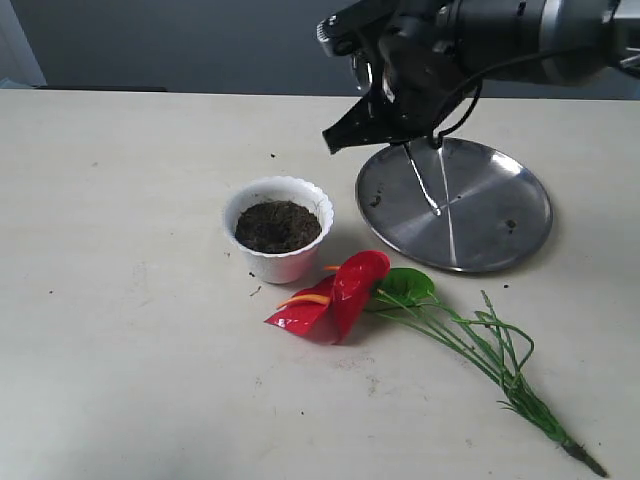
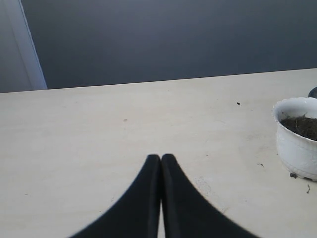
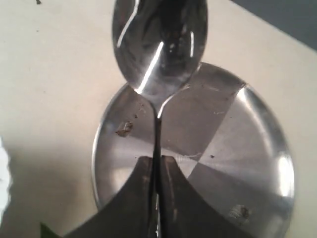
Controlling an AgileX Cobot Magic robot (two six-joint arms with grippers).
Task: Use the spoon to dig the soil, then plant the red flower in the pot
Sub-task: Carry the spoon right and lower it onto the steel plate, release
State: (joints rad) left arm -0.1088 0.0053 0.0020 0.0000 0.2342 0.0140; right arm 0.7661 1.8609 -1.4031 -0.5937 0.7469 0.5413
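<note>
Right wrist view shows the right gripper [image 3: 156, 171] with its two smooth black tapered fingers pinched tight on the thin handle of the spoon [image 3: 159, 54], whose polished oval bowl sticks out just past the fingertips, streaked with bright reflections. Below the gripper sits a round steel plate [image 3: 233, 148], brushed and shiny, with a few crumbs of earth on it. From the exterior view, the white plastic pot [image 1: 278, 262] with its wavy scalloped rim stands on the pale table [image 1: 120, 300] a little way off from that gripper, beside the plate, filled with dark crumbly soil [image 1: 277, 225]. The red flower [image 1: 335, 295] lies flat just in front of the pot, glossy heart-shaped blooms near the pot's base, thin green stems trailing away. The left gripper [image 2: 161, 161] has its matte black fingers pressed together on nothing, with the pot off to one side.
</note>
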